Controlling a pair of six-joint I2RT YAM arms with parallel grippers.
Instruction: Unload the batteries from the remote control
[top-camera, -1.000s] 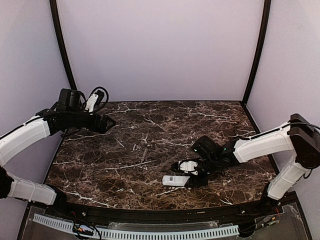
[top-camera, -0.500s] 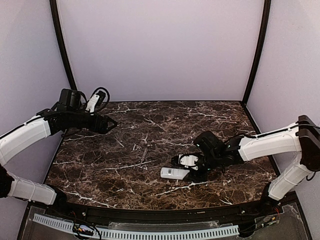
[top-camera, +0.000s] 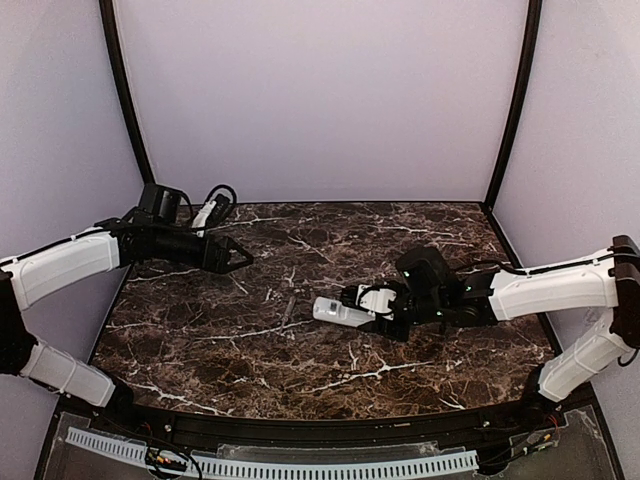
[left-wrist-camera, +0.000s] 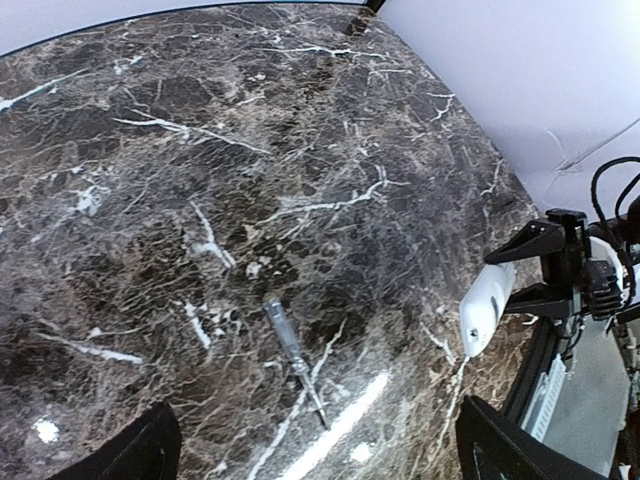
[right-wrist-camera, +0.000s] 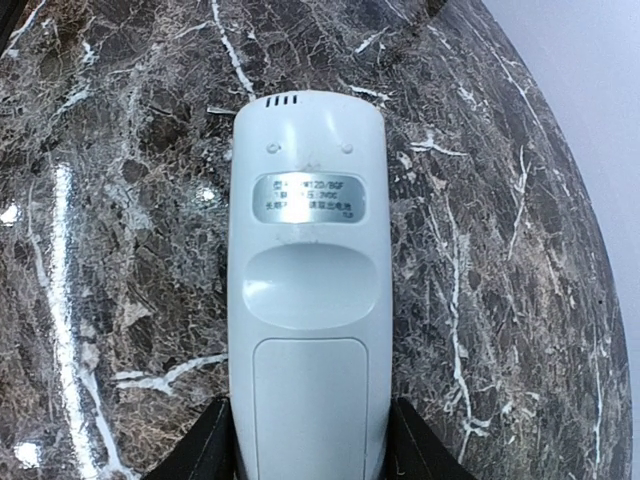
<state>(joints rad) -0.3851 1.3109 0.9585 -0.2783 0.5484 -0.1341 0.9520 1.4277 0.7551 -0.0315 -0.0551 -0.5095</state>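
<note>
My right gripper (top-camera: 385, 312) is shut on the near end of the white remote control (top-camera: 335, 311), which sticks out to the left just right of the table's middle. The right wrist view shows the remote control (right-wrist-camera: 310, 290) back side towards the camera, with a silver label and its rectangular cover closed, between my black fingers (right-wrist-camera: 212, 445). The batteries are hidden. My left gripper (top-camera: 240, 257) hovers open over the back left of the table, with nothing between its fingers (left-wrist-camera: 150, 450). From there the remote control (left-wrist-camera: 487, 310) shows far off at the right.
A thin screwdriver with a clear handle (left-wrist-camera: 290, 355) lies on the dark marble table (top-camera: 200, 340) between the two grippers, also seen as a thin line (top-camera: 288, 310) just left of the remote. Pale walls and black corner posts enclose the table.
My right gripper has carried the remote from near the front edge up and leftwards towards the table's middle. My left arm has reached further right.
</note>
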